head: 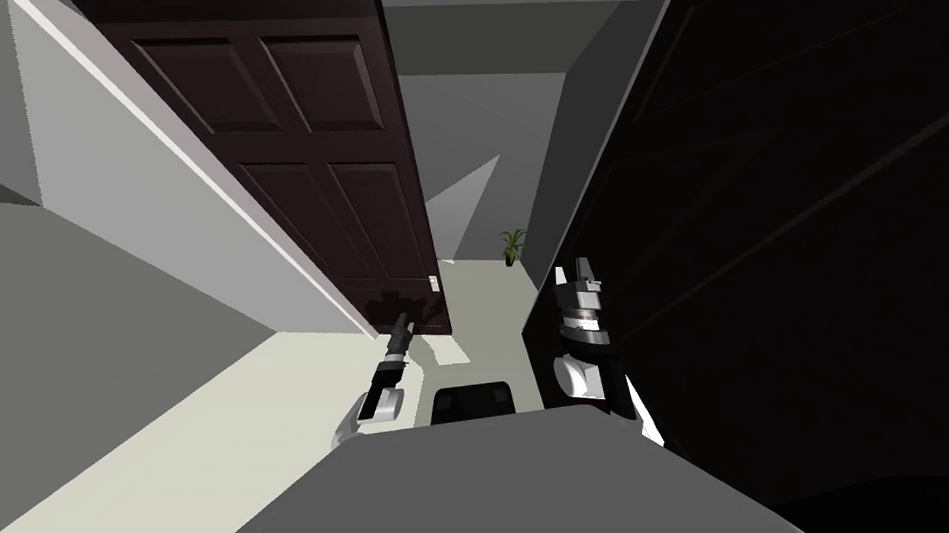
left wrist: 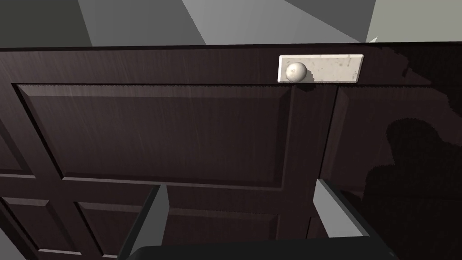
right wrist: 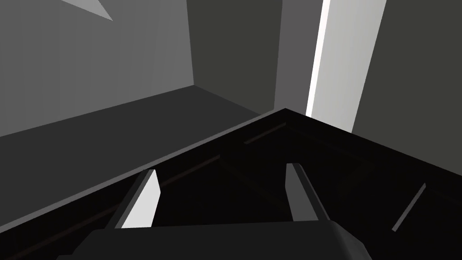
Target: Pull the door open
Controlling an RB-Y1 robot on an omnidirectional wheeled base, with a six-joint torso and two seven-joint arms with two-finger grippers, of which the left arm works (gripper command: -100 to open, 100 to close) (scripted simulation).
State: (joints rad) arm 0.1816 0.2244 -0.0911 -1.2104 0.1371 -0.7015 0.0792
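Left gripper (left wrist: 241, 185), spread wide and empty, faces the dark brown panelled door (left wrist: 153, 131) — poised for its round whitish knob (left wrist: 296, 71). Right gripper (right wrist: 222, 170) idles open, empty.

door (head: 287, 137) top cut off, distant plant (head: 512, 245) tiny

This is a hallway inside a home. Just ahead of the left gripper (head: 402, 324) stands a dark brown panelled door (head: 297, 146) of a domestic kind. It has a round pale knob (left wrist: 296, 71) on a pale oblong plate (left wrist: 334, 68), and a white door frame (head: 209, 190) runs along its far side. Beyond the gripper, a pale floor (head: 169, 432) runs between plain grey walls (head: 476, 118) to a small potted plant (head: 512, 247). A second dark door (head: 811, 214) stands close beside the right gripper (head: 578, 272).
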